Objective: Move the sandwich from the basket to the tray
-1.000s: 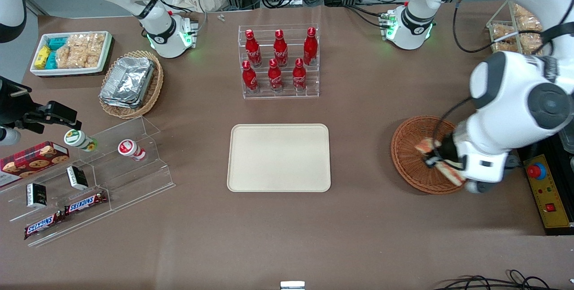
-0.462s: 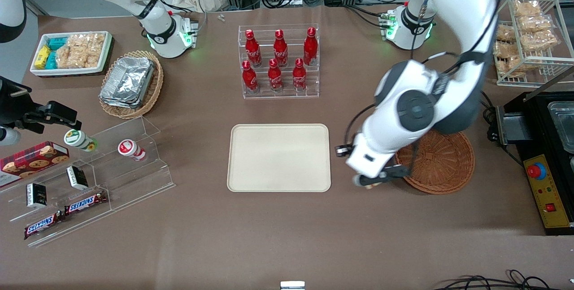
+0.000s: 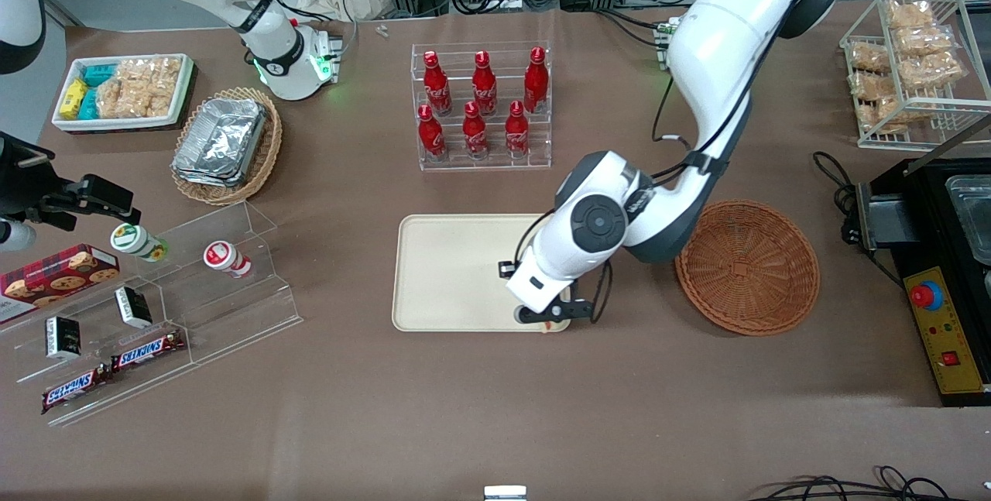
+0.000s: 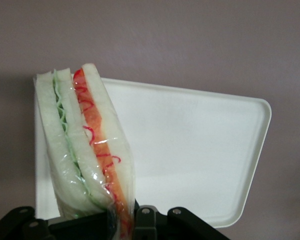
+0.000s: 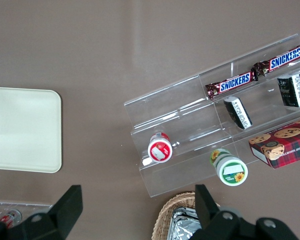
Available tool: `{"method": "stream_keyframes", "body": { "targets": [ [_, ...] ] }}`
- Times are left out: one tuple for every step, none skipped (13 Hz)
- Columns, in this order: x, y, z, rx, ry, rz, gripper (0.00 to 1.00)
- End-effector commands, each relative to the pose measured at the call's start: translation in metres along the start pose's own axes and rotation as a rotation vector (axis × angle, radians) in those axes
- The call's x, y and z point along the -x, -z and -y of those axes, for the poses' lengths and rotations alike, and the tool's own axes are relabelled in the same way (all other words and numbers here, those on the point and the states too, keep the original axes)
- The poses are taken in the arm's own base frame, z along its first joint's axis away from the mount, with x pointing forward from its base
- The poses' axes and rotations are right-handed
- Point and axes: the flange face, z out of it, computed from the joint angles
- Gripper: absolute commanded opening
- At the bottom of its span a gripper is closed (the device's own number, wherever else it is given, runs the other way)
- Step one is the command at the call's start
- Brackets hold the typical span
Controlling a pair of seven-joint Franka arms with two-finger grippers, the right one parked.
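I have the gripper point(image 3: 544, 317) low and right of centre in the front view, over the tray point(image 3: 457, 272) at its corner nearest the front camera on the basket's side. Its fingers point(image 4: 145, 220) are clamped on the sandwich point(image 4: 85, 150), which stands on edge in the wrist view, wrapped in clear film, with green filling between one pair of slices and red-orange between the other. In the front view only a sliver of the sandwich shows under the wrist. The basket point(image 3: 747, 267) sits right of the tray and now holds nothing I can see.

My worry is the release point. I judge the sandwich is hanging over the tray's rim, not its middle, so letting go here could tip it onto the bench point(image 3: 495, 408). The film looks slick, and a wedge held at one end may swing or slide as I lower it. I would carry it further in over the tray before opening.

Readable writing: "SNICKERS" on the two bars point(image 3: 112, 369) in the clear stand at lower left, also plain in the right wrist view. The red bottles point(image 3: 480, 102) at upper centre carry white script too small for me to read.
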Motion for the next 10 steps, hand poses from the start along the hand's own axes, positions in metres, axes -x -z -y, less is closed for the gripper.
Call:
{"method": "stream_keyframes", "body": {
  "targets": [
    [0.005, -0.021, 0.001, 0.011, -0.011, 0.062, 0.05],
    [0.011, -0.03, 0.005, 0.01, -0.011, 0.102, 0.05],
    [0.018, -0.04, 0.008, -0.001, -0.019, 0.129, 0.06],
    [0.026, -0.05, 0.012, -0.021, -0.025, 0.154, 0.06],
    [0.031, -0.063, 0.016, -0.035, -0.06, 0.174, 0.07],
    [0.035, -0.074, 0.022, -0.04, -0.109, 0.188, 0.09],
    [0.037, -0.08, 0.024, -0.043, -0.141, 0.197, 0.11],
    [0.038, -0.081, 0.025, -0.046, -0.149, 0.199, 0.13],
    [0.038, -0.077, 0.024, -0.052, -0.159, 0.197, 0.17],
    [0.037, -0.075, 0.025, -0.053, -0.169, 0.197, 0.35]
  ]
}}
